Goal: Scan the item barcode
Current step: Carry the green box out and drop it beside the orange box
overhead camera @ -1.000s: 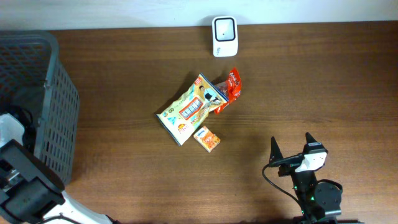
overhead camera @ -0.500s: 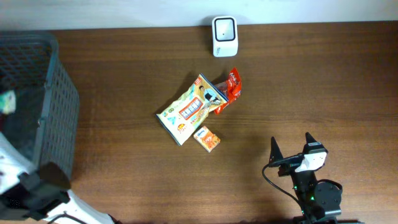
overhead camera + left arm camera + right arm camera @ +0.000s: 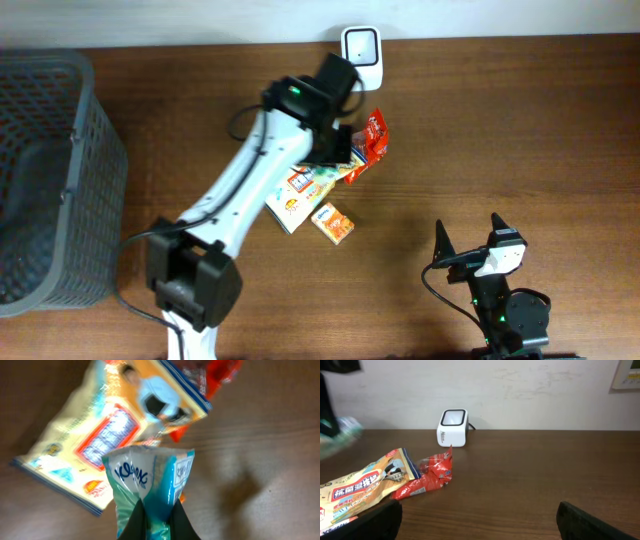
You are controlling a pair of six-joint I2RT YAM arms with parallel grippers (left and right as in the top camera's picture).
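1. Left wrist view: the left gripper [image 3: 156,521] is clamped shut on the lower edge of a teal-and-white packet [image 3: 150,477], which stands up from the dark fingers [image 3: 134,522]. It is held in the air above the table [image 3: 265,460], over a yellow snack bag [image 3: 95,445] and a red wrapper [image 3: 220,370]. The packet is glossy film, puffed and creased. I judge it light, soft and a little slippery. A pinch on the flat seam or edge looks safer than one on the yielding middle, which would crush and slide. A small printed panel shows near its upper right corner, but I cannot tell whether that is the barcode.

2. Overhead view: the left arm reaches across the wood-grain table, its wrist just short of the scanner [image 3: 360,45], a white rounded block with a dark window. The arm hides the packet here. A small orange box [image 3: 334,223] lies near the bag, and a grey mesh basket [image 3: 60,150] stands at the far left.

3. Right wrist view: the right gripper [image 3: 480,525] points level above the table with its jaws spread wide and holds nothing. The packet is a teal blur at the left edge, well left of the scanner.
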